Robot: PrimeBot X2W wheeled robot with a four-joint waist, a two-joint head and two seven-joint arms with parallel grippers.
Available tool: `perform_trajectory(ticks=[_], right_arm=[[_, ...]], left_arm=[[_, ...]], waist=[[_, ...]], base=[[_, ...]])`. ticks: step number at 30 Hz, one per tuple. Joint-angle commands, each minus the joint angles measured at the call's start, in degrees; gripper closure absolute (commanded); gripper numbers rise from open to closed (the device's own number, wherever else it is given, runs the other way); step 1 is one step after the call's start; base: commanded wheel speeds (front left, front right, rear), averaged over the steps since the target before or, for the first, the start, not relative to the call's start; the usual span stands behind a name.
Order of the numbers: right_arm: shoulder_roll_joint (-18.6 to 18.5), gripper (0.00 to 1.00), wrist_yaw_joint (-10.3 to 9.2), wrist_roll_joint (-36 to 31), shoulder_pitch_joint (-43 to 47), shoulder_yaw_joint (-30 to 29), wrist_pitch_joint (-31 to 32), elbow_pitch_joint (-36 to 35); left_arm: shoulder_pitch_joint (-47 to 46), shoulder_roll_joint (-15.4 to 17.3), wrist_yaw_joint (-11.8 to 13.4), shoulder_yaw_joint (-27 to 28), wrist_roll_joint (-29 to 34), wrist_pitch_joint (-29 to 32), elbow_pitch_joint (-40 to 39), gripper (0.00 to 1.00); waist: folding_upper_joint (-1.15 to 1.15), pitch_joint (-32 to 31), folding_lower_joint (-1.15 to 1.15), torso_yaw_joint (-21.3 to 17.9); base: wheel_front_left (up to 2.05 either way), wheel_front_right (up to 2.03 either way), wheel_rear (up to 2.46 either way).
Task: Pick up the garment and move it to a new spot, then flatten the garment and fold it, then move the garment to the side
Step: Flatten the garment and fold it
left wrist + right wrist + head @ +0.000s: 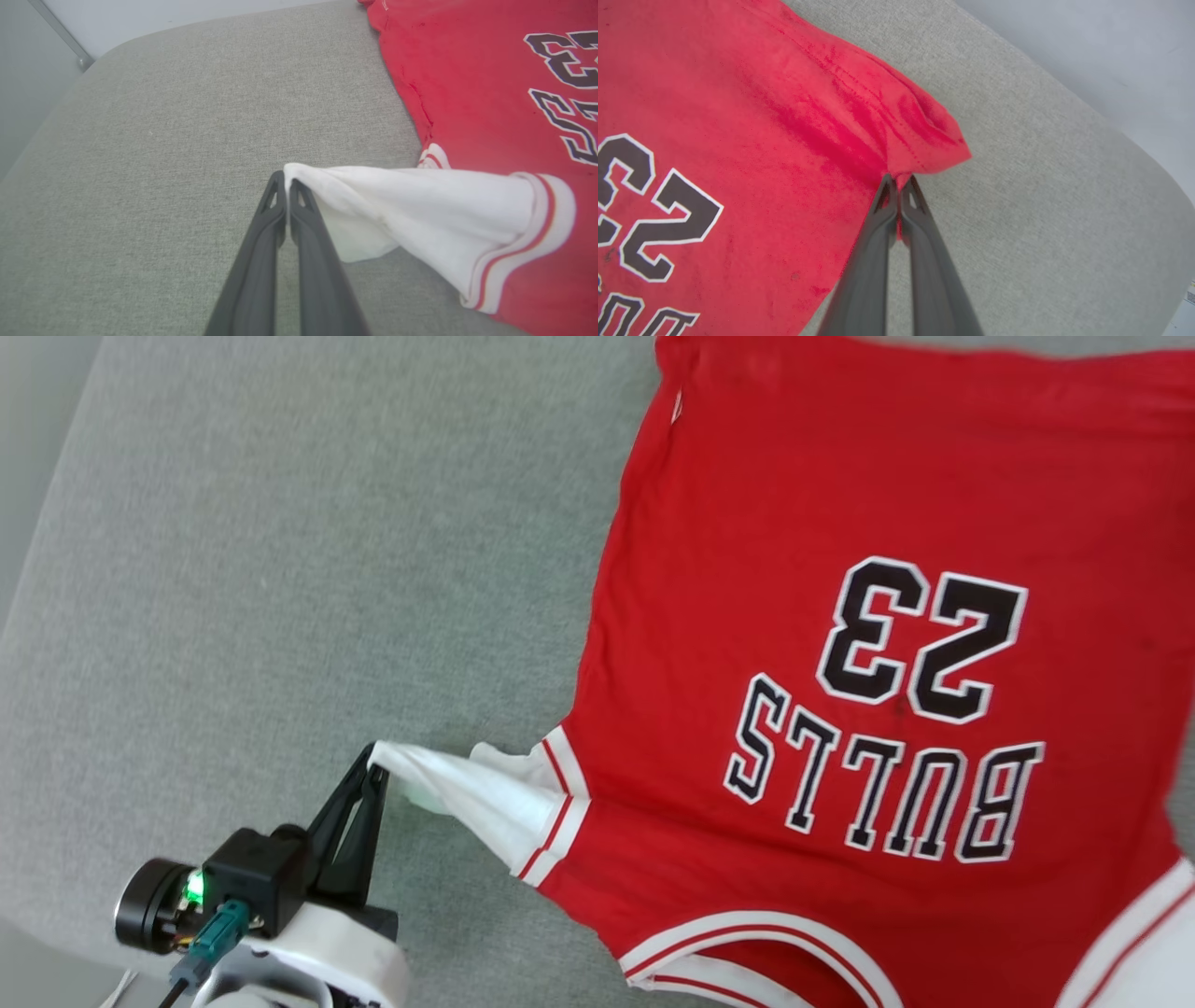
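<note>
The garment (pixel 840 523) lying on the cushion (pixel 280 569), toward its right, one sleeve (pixel 467 793) reaching out leftward

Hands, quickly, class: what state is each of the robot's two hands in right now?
Left hand: closed, holding the garment by its white sleeve.
Right hand: closed, holding the garment's red edge.

The red jersey shirt (pixel 747 523) is showing black, white-edged "BULLS 23" lettering (pixel 896 709) across its face. Its short white sleeve (pixel 467 793) is joining the red body at white-and-red striped trim (pixel 558 803), and the same stripes are running around the neckline (pixel 747 924). The pale grey woven fabric surface (pixel 280 569) is looking plain and faintly speckled. The left gripper (pixel 375 767) is showing matte black fingers, with a green light (pixel 194 887) glowing behind them.
</note>
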Motion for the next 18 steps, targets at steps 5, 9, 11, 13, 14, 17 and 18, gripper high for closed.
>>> perform_trajectory(ticks=[5, 9, 11, 13, 14, 17, 18], right_arm=[[-5.81, 1.0, -0.03, 5.64, 5.18, 5.38, -4.54, -7.5], [-11.47, 1.0, -0.03, 8.94, 11.47, 7.97, -7.83, -13.65], [-13.96, 1.0, -0.03, 10.59, 15.32, 8.08, -9.6, -16.1], [-16.52, 1.0, -0.03, 11.77, 20.02, 7.86, -11.15, -17.84], [-17.82, 1.0, -0.03, 12.23, 22.55, 7.64, -11.99, -18.65], [-20.41, 1.0, -0.03, 14.43, 31.4, 6.63, -13.91, -19.88], [-20.69, 1.0, -0.03, 15.24, 34.64, 6.13, -14.58, -19.78]], left_arm=[[3.65, 1.67, 1.45, 0.75, -1.11, -0.32, -0.78, 1.0], [6.17, 2.83, 2.18, 1.35, -2.24, -0.29, -1.19, 1.0], [7.38, 3.24, 2.51, 1.63, -2.82, -0.29, -1.19, 1.0], [8.42, 3.64, 2.85, 1.92, -3.26, -0.3, -1.38, 1.0], [8.95, 3.96, 2.99, 1.93, -3.41, -0.3, -1.42, 1.0], [10.08, 4.49, 3.16, 2.22, -3.88, -0.31, -1.51, 1.0], [10.47, 4.56, 3.33, 2.34, -4.05, -0.31, -1.5, 1.0]], waist=[[0.0, -7.48, 0.0, -5.16], [0.0, -10.0, 0.0, -7.68], [0.0, -11.17, 0.0, -8.95], [0.0, -12.2, 0.0, -10.05], [0.0, -12.62, 0.0, -10.56], [0.0, -13.6, 0.0, -11.68], [0.0, -13.87, 0.0, -12.16]], base=[[0.0, 0.0, 0.0], [0.0, 0.0, 0.0], [0.0, 0.0, 0.0], [0.0, 0.0, 0.0], [0.0, 0.0, 0.0], [0.0, 0.0, 0.0], [0.0, 0.0, 0.0]])
